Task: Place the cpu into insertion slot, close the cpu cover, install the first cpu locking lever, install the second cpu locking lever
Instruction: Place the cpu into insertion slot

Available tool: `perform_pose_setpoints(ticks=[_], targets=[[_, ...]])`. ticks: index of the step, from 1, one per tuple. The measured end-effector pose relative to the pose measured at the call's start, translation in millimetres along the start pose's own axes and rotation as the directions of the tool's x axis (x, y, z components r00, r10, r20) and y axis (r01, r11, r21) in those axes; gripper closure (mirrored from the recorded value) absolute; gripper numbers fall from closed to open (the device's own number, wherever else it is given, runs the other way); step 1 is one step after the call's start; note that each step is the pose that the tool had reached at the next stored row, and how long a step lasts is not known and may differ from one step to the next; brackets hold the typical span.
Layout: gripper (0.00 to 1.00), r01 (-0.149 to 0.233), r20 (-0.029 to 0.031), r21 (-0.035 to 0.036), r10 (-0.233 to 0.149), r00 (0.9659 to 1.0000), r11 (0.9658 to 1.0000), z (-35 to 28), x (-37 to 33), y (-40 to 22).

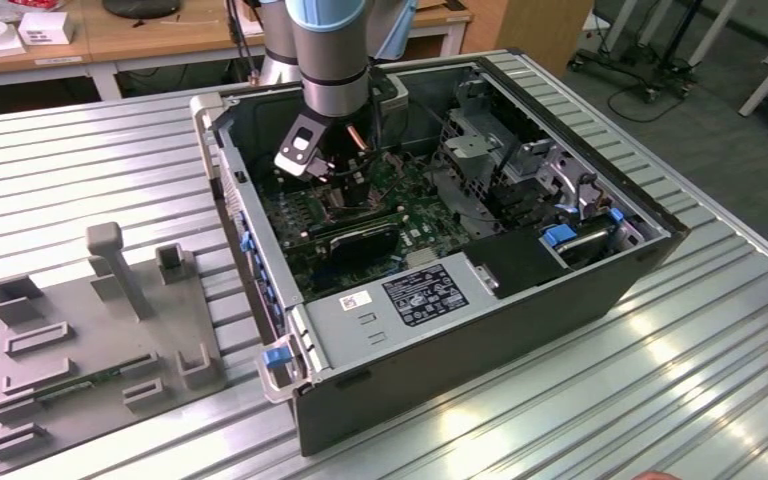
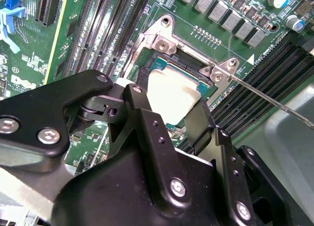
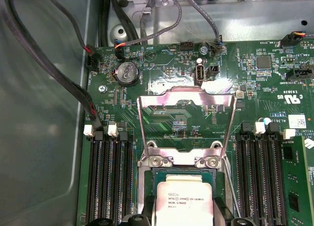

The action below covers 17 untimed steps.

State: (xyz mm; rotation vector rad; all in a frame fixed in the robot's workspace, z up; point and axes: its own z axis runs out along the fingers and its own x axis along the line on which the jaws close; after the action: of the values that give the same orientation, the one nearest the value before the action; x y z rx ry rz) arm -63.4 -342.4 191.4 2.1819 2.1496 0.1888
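Over the slatted table (image 1: 651, 380), the arm (image 1: 331, 60) points down into the case (image 1: 491, 330), pincer (image 2: 169, 107) gripping the cpu (image 3: 185, 201).

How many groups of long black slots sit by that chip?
2: one bank on one side of the cpu, the other bank on the opposite side. Others may be hidden.
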Motion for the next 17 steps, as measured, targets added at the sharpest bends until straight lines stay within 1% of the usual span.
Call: perform_pose_setpoints(ticks=[8,9,17], targets=[[0.45,0.000,-0.0009,-0.0006,0.000,1.0000,1.0000,0.4,0.2,0.1],[0.39,0.000,-0.0006,-0.0005,0.000,1.0000,1.0000,0.4,0.1,0.1],[0.39,0.000,-0.0001,-0.0001,0.000,1.0000,1.0000,0.1,0.0,0.0]])
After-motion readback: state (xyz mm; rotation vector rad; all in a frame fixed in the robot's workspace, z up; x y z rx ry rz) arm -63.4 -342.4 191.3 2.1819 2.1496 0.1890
